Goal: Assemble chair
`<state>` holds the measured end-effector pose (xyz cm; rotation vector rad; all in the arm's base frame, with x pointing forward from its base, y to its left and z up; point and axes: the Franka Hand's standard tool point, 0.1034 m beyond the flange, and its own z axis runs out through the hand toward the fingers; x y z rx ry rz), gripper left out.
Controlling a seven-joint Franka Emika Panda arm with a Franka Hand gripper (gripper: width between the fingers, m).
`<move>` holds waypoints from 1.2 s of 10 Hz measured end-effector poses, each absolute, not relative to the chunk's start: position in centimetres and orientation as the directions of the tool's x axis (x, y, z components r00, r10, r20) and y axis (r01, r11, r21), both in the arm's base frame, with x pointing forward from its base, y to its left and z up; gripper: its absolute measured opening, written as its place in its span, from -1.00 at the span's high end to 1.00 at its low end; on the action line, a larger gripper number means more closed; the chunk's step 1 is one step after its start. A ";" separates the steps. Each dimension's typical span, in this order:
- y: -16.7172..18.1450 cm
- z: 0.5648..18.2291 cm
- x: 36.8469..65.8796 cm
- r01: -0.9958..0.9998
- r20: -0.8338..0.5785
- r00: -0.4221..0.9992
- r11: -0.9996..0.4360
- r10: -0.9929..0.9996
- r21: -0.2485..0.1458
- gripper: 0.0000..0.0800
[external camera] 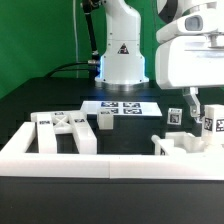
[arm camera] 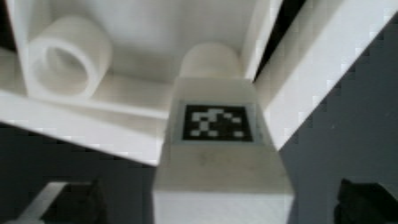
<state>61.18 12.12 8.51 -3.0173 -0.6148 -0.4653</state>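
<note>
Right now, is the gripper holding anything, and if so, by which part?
Nothing is held. The gripper is open; its fingers stand apart on both sides of a white post, not touching it.

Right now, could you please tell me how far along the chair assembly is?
Done: little I can confirm; the frame piece and small block lie loose and apart. In hand: nothing gripped; the tool is open, fingers either side of a tagged post. Left: gripping that post and joining the parts. Whether the right-hand pieces in the exterior view are joined, I cannot tell.
</note>
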 end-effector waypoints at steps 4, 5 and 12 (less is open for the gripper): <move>12.0 8.3 60.9 0.390 0.098 0.917 -0.921 0.386 -0.019 -0.62; 11.7 8.5 61.1 0.391 0.107 0.916 -0.920 0.387 -0.016 -0.62; 11.5 8.4 61.2 0.365 0.109 0.926 -0.931 0.361 -0.019 0.28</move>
